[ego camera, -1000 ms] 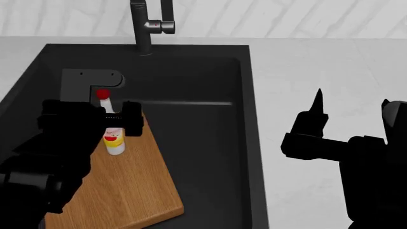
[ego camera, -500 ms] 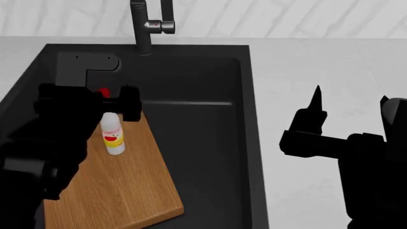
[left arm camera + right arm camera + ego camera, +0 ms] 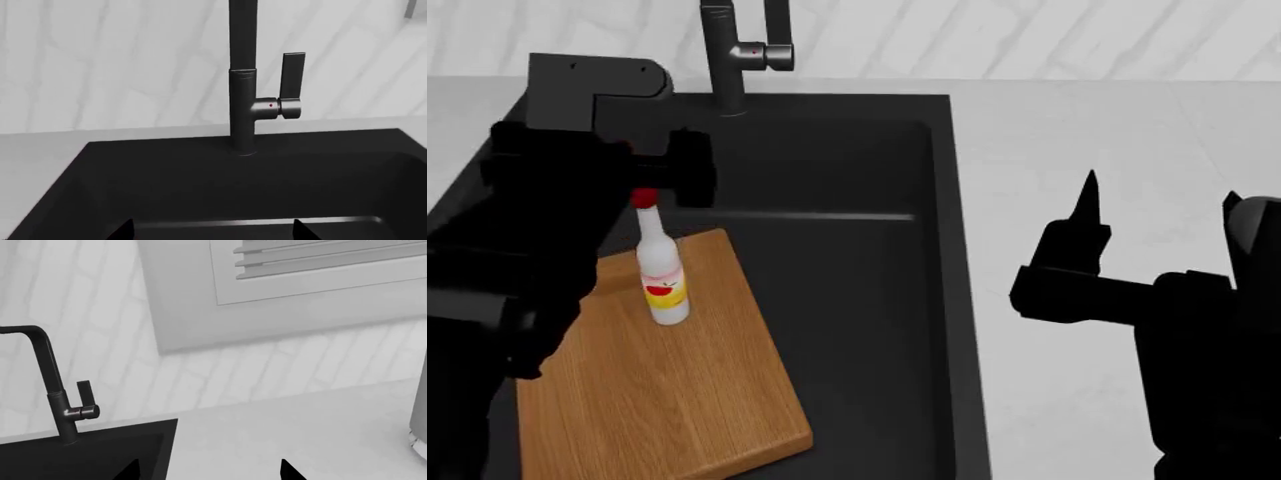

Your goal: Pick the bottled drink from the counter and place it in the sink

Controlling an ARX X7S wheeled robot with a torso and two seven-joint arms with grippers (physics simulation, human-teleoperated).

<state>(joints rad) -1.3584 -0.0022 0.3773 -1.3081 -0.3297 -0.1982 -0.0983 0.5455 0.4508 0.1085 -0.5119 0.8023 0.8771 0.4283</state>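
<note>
Head view: we lift the spread left gripper (image 3: 657, 168) straight off the bottled drink (image 3: 661, 268) (standing on the board (image 3: 681, 385)), avoiding its cap.

- A light wooden cutting board (image 3: 667, 380) lies tilted in the black basin, below and just to the right of the left gripper.
- White marbled wall tiles (image 3: 200, 375) rise behind, with a louvred wall cabinet (image 3: 313, 270) above them, beyond the right gripper.

Probably a kitchen: black sink (image 3: 827, 160), faucet (image 3: 731, 55), white counter (image 3: 1094, 140).
</note>
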